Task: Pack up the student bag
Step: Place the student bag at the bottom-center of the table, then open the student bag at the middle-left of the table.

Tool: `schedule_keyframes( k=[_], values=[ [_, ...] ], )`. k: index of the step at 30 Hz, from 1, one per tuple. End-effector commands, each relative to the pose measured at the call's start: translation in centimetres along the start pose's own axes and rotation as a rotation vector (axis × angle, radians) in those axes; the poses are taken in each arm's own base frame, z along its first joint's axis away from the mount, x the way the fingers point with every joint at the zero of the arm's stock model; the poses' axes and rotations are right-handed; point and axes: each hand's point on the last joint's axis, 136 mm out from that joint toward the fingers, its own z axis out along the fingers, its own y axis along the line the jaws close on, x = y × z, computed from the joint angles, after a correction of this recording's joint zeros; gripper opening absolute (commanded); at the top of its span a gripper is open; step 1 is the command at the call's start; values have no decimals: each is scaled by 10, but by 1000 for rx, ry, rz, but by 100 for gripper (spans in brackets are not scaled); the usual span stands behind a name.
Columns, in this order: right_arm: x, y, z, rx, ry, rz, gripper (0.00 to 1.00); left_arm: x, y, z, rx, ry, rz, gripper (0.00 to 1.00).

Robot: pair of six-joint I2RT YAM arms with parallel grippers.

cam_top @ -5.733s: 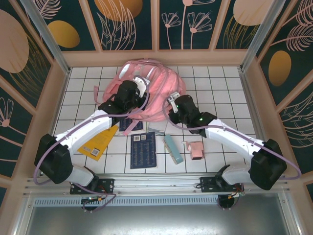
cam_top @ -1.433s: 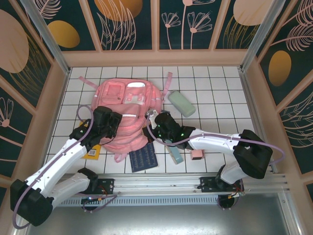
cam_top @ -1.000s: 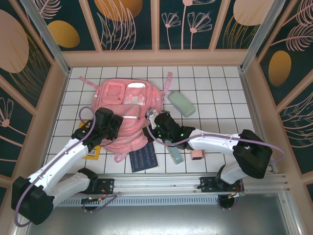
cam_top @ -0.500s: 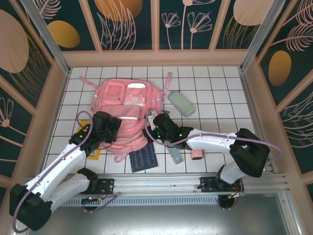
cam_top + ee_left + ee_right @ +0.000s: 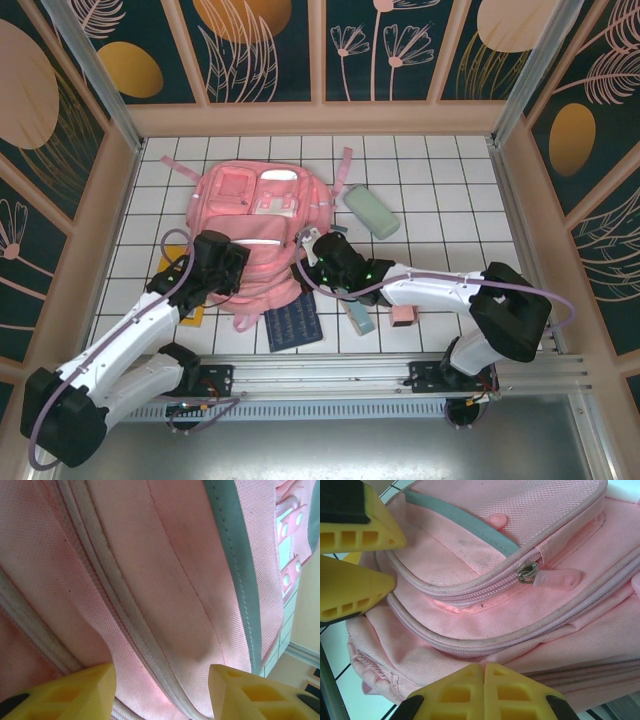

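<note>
My white-tiled counter (image 5: pixel 440 200) sits within floral panels. The student bag (image 5: pixel 262 225) lies under my left end effector (image 5: pixel 160 687), jaws apart; my right end effector (image 5: pixel 482 680) is pressed together.

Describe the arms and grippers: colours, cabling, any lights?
Both arms have white links with bulky black joints; a lilac cable loops along the left arm and the right arm. Small green lights glow near the right gripper. The fingers are yellow plastic with hollow ribbed cells and black mounts.
</note>
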Motion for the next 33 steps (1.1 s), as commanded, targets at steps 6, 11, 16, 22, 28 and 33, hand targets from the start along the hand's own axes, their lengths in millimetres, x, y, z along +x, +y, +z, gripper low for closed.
schedule_keyframes(
  k=[6,11,16,22,28,33],
  values=[
    [-1,21,2,-57,-9,-45,0,-23,-32,-3,80,-129,12,45],
    [3,23,-1,-70,-12,-58,0,-32,-42,-3,80,-176,35,36],
    [8,21,-4,-68,-16,-61,0,-27,-38,9,77,-144,27,19],
    [19,12,-3,-45,-5,-81,0,-28,-50,1,112,-152,43,0],
    [25,-1,-6,1,-22,-112,0,-43,-77,-30,137,-249,82,0],
    [17,-14,-11,55,-68,-115,0,-46,-90,-44,167,-264,91,0]
  ],
)
